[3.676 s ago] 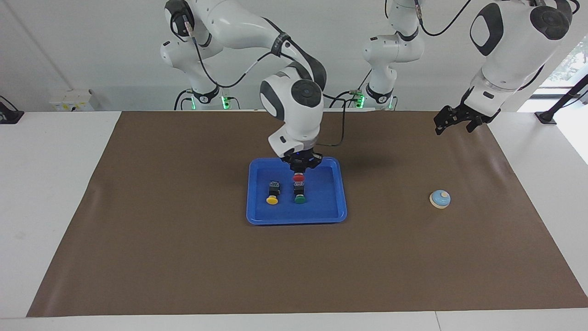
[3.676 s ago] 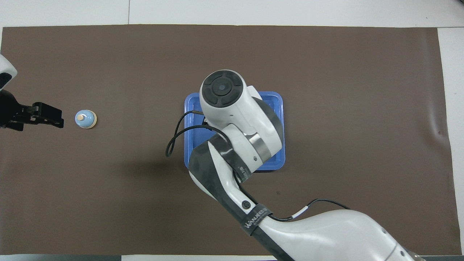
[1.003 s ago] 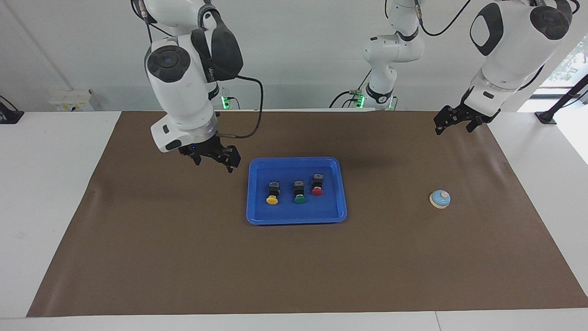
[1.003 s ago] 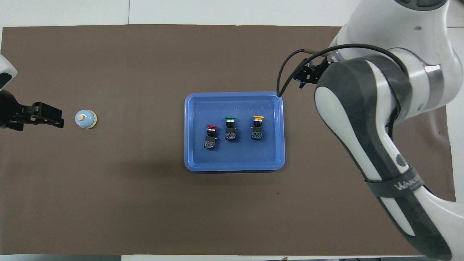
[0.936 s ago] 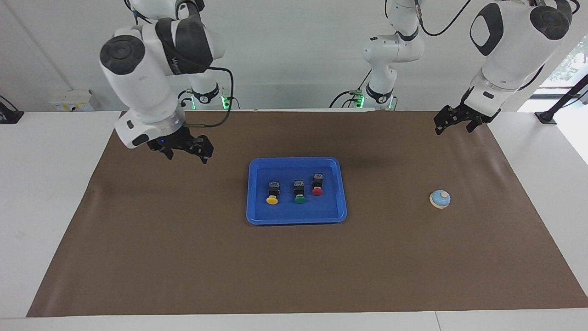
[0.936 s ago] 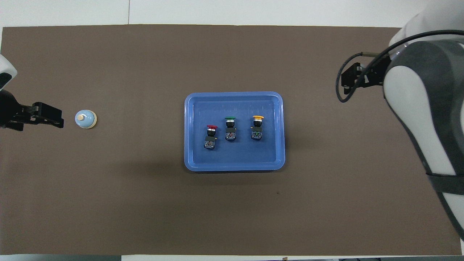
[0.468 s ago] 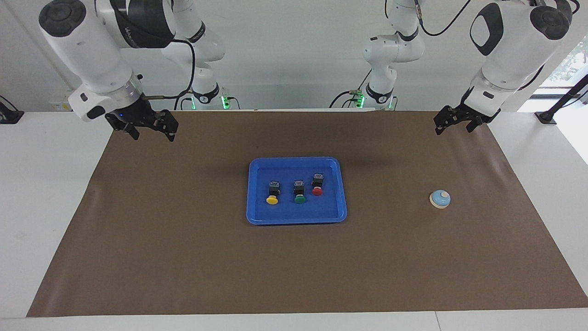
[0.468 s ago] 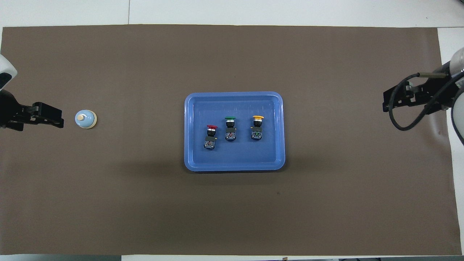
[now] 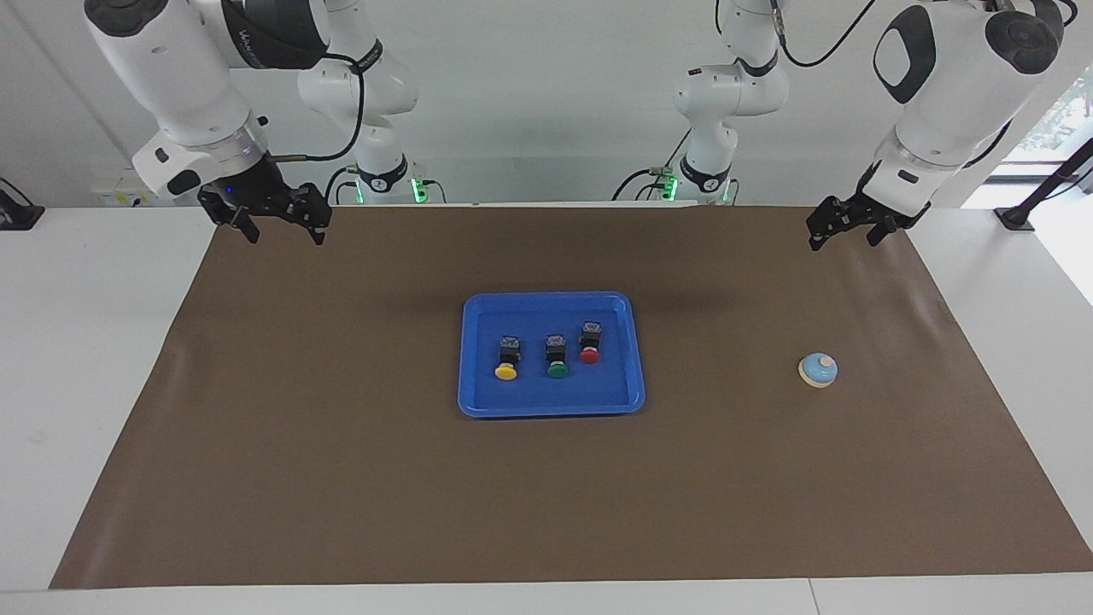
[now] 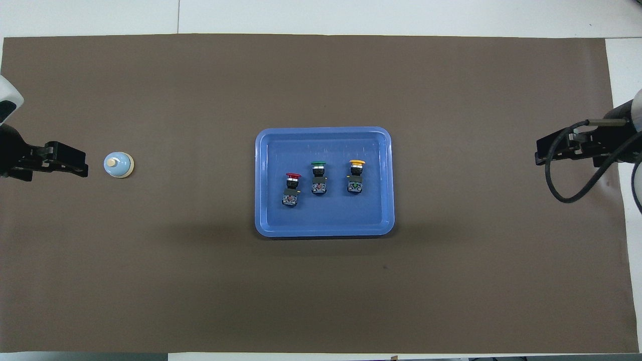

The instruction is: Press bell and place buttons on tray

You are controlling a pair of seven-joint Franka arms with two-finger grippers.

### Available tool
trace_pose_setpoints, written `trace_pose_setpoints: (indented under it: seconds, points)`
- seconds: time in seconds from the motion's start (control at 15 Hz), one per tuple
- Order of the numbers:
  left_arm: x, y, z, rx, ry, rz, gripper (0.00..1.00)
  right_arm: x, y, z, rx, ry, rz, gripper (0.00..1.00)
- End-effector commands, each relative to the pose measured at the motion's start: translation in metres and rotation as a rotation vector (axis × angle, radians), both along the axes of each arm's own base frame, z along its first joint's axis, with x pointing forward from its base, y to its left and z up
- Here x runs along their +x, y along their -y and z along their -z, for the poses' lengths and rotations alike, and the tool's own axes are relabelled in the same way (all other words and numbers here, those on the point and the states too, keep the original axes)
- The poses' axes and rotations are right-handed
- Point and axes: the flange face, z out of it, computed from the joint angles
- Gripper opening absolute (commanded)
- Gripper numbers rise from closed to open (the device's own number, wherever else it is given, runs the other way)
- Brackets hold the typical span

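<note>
The blue tray (image 9: 616, 380) lies at the middle of the brown mat, also in the overhead view (image 10: 326, 215). In it stand three buttons: yellow (image 9: 506, 359), green (image 9: 557, 357) and red (image 9: 589, 343); overhead they show as red (image 10: 291, 188), green (image 10: 318, 178) and yellow (image 10: 356, 176). The light blue bell (image 9: 818, 370) sits on the mat toward the left arm's end (image 10: 119, 165). My right gripper (image 9: 284, 232) is open and empty, raised over the mat's edge at the right arm's end (image 10: 544, 149). My left gripper (image 9: 843, 239) (image 10: 83, 165) is open, empty and raised, waiting near the bell.
The brown mat (image 9: 341, 478) covers most of the white table (image 9: 85, 359). A black cable (image 10: 572, 190) hangs from the right wrist.
My right gripper let go of the red button in the tray, rose and swung away to the right arm's end of the table. The left arm has not moved.
</note>
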Motion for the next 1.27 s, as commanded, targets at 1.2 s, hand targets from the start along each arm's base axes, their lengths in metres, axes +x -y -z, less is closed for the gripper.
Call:
trace_pose_setpoints:
  seconds: [1.2]
  points:
    - [-0.0041,-0.0011,-0.0062,-0.004,0.0,-0.009,1.0,-0.0044,0.0059,-0.0016,0.016,0.006,0.005,1.0]
